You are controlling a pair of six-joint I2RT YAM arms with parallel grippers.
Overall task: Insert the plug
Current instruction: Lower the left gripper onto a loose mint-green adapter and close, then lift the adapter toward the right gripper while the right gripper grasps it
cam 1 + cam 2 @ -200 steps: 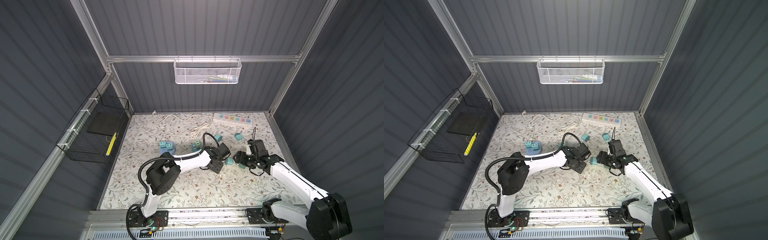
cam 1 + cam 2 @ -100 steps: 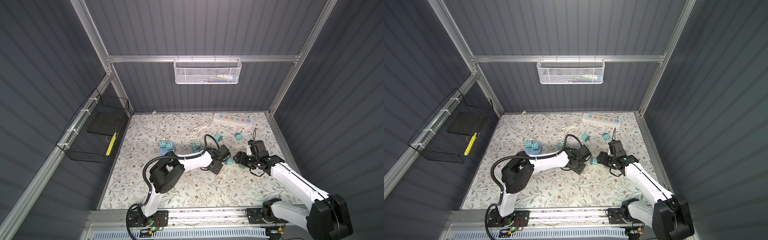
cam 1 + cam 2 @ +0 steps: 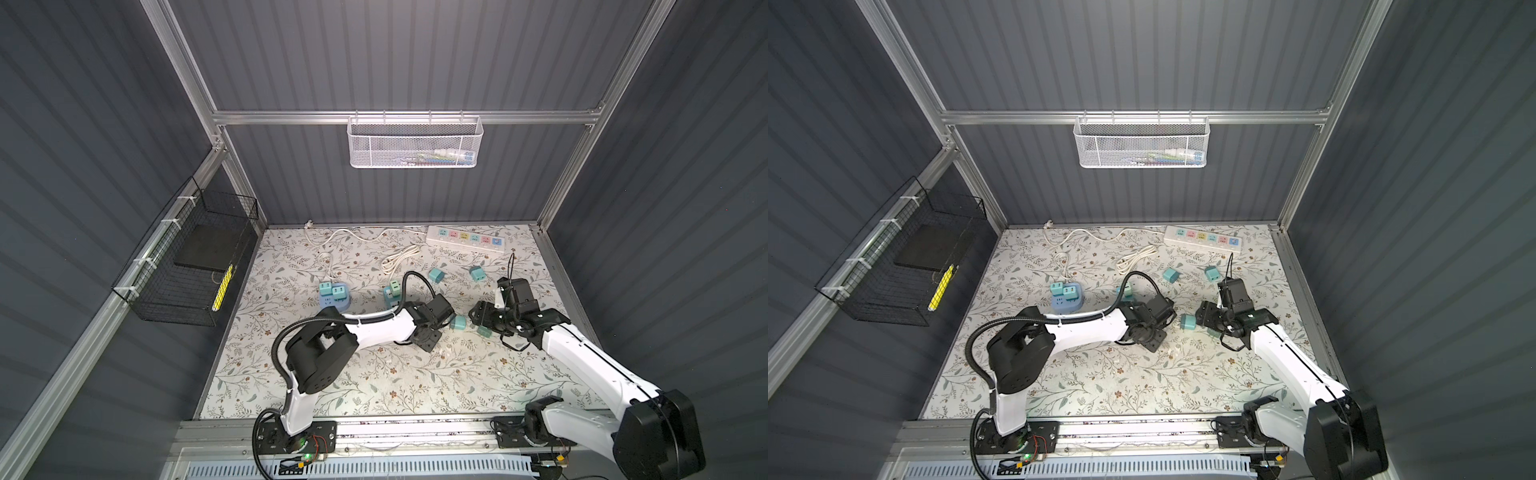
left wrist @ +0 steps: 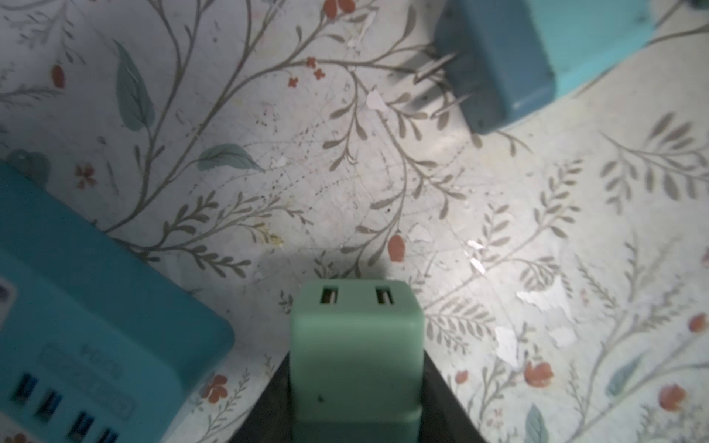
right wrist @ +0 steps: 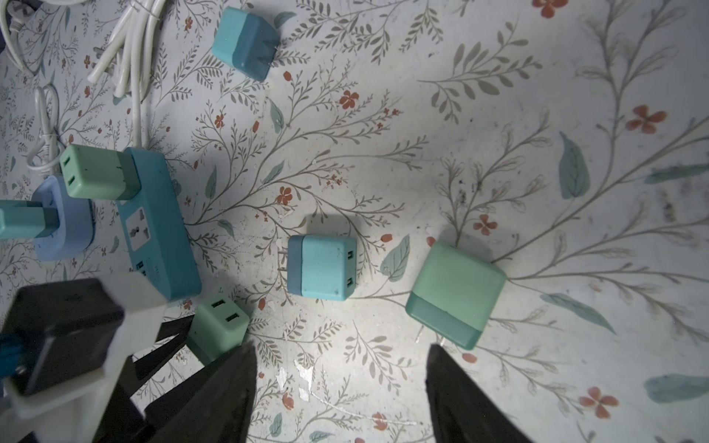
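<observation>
The left gripper (image 4: 356, 362) is clamped on a green plug (image 4: 355, 318) near mid-table. The teal socket block (image 3: 391, 293), at its ten o'clock in a top view, already carries a second plug (image 5: 98, 176). The right gripper (image 5: 341, 349) hangs open. The grasp looks done; carrying, aligning and pushing in remain.

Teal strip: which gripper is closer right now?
Left. The left gripper, shut on a green plug, sits just off the USB end of the teal strip; the right gripper, open, is farther away by the mint charger.
</observation>
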